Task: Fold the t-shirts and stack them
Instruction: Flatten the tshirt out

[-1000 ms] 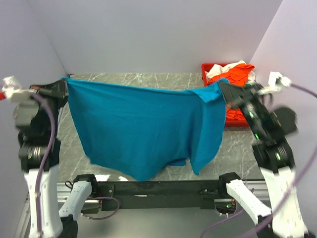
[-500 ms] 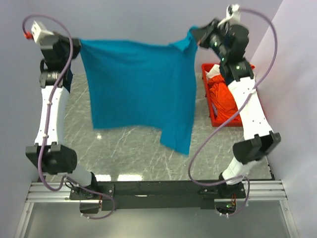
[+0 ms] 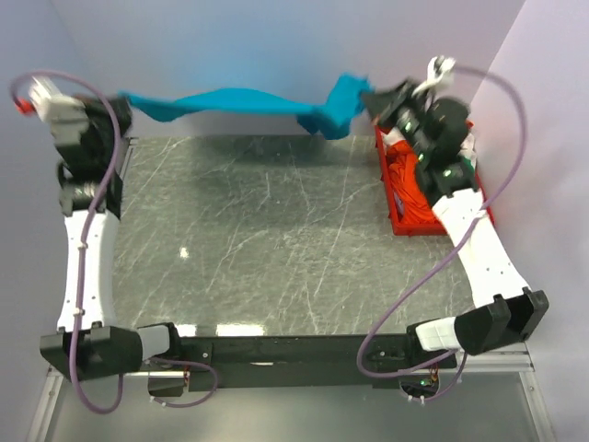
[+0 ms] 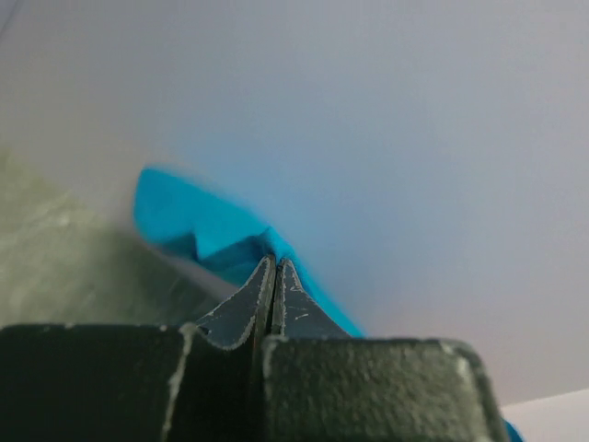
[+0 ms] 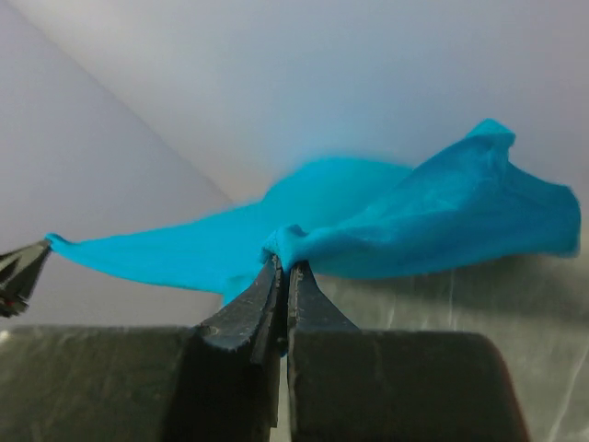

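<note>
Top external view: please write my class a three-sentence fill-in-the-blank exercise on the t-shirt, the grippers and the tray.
1. Counting the left gripper and right gripper, the teal t-shirt is held by ____ grippers.
2. The tray on the table's right side is coloured ____.
3. The shirt lying in that tray is coloured ____.

Missing words: two; red; orange.

teal t-shirt (image 3: pixel 230 99) flung level, no longer hanging

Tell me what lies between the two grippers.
The teal shirt, stretched as a band, runs from the left gripper to the right gripper, each shut on one end. The top view shows it.
</note>
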{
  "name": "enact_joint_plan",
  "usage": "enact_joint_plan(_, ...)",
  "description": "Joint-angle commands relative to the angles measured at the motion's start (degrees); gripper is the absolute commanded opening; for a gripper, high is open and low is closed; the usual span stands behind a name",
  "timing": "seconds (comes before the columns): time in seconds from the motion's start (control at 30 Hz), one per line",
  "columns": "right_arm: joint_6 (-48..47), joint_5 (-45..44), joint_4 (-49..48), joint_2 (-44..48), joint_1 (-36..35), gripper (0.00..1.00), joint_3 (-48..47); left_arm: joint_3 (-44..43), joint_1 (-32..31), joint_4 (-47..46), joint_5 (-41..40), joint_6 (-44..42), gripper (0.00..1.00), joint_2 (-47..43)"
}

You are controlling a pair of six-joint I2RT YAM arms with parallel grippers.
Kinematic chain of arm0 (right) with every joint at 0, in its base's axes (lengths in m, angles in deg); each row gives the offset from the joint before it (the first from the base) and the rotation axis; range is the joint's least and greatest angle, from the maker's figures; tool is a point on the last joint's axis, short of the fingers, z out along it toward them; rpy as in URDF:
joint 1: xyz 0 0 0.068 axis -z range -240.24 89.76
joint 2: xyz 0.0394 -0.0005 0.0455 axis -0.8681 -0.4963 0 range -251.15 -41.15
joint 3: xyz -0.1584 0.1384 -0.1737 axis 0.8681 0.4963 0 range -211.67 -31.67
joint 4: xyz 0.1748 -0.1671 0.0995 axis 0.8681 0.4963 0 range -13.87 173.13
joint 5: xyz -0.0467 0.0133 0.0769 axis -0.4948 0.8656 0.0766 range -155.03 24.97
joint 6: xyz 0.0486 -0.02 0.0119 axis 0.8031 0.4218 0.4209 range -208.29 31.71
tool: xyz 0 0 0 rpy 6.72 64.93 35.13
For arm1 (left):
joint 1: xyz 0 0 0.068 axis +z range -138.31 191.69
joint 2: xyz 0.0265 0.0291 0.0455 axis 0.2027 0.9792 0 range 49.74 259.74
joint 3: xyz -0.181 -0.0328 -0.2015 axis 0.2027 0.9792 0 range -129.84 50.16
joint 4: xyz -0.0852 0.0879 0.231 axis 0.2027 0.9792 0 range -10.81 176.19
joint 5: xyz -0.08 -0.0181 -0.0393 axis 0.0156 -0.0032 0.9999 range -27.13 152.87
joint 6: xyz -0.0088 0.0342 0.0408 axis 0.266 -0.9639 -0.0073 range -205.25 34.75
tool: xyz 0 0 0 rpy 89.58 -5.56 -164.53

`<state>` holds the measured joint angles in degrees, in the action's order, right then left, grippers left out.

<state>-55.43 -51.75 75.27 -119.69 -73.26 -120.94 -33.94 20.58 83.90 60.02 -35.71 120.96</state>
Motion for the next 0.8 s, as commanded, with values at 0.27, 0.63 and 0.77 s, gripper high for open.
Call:
enact_joint_plan(0.27,16.4,8.6,-19.9,7.0,-3.9,0.31,60.3,49.8,0.6,1.9,3.0,10.2,0.00,-16.8)
enact_joint_plan(0.63,16.1,-6.0,-2.1,21.0,-12.4,0.63,67.8,58.3,1.0,12.6,-6.9,9.6,0.24,-26.3)
enact_joint_plan(0.77,14.0,-16.7,6.1,27.6,-12.2,0.70,64.4,57.0,1.0,16.0,-8.6,9.5,0.24,-29.5)
